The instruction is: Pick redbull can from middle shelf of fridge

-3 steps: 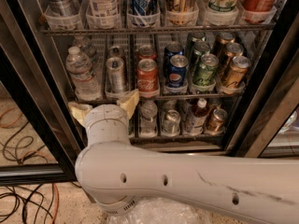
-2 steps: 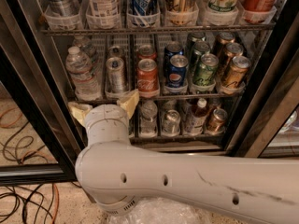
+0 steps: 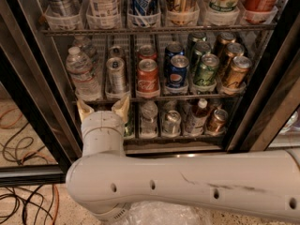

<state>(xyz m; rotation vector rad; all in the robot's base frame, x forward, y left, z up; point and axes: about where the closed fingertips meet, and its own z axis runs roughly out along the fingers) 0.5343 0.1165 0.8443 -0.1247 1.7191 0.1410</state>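
The redbull can (image 3: 116, 74) is a slim silver-grey can at the front of its lane on the middle shelf (image 3: 154, 97) of the fridge (image 3: 262, 107). A water bottle (image 3: 80, 74) stands to its left and a red Coca-Cola can (image 3: 147, 77) to its right. My gripper (image 3: 103, 109) is just below the shelf's front edge, under the redbull can and a little to its left. Its two cream fingertips (image 3: 123, 108) point up and stand apart, with nothing between them. The white arm (image 3: 187, 182) crosses the bottom of the view.
A blue Pepsi can (image 3: 178, 71), a green can (image 3: 205, 70) and bronze cans (image 3: 236, 71) fill the shelf's right lanes. Tall cans in clear cups (image 3: 145, 6) stand above. Small cans and bottles (image 3: 171, 122) stand below. Black door frames flank the opening. Cables (image 3: 18, 139) lie on the floor at left.
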